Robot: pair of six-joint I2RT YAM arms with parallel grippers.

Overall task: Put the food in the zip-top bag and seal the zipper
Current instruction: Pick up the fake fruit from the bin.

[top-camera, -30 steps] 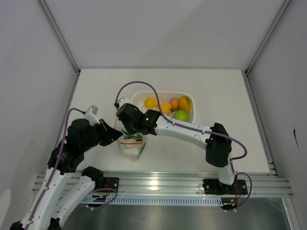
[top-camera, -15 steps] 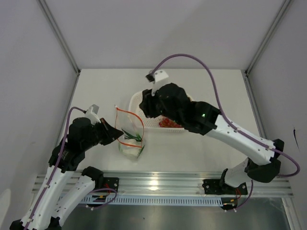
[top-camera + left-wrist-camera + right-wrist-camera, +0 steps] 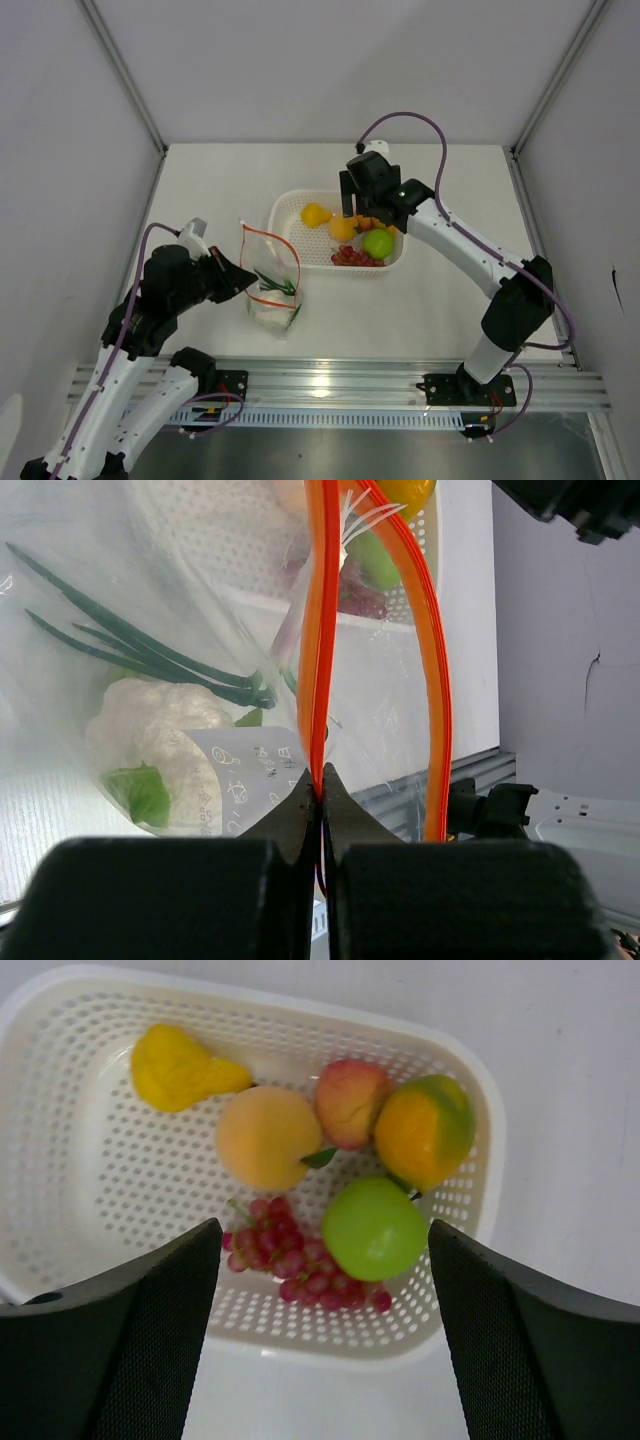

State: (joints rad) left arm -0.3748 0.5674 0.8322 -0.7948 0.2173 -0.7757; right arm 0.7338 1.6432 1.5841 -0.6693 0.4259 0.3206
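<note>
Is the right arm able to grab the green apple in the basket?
Probably yes. The right gripper hovers above the white basket with its jaws open. The green apple lies uncovered below, nothing over it; only the grapes and the orange-green fruit crowd it.

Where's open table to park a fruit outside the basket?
Bare table lies between the basket and the arm bases, and behind it toward the back wall. The basket's near-left corner is crowded by the bag. Crowded: the narrow gap beside the bag, pinched by the left tool.

White perforated basket [image 3: 487, 1130]; yellow pear [image 3: 178, 1066], green apple [image 3: 373, 1228], dark red grapes [image 3: 292, 1255]. Clear bag [image 3: 120, 580], orange zipper [image 3: 318, 630], white cauliflower [image 3: 150, 725].
</note>
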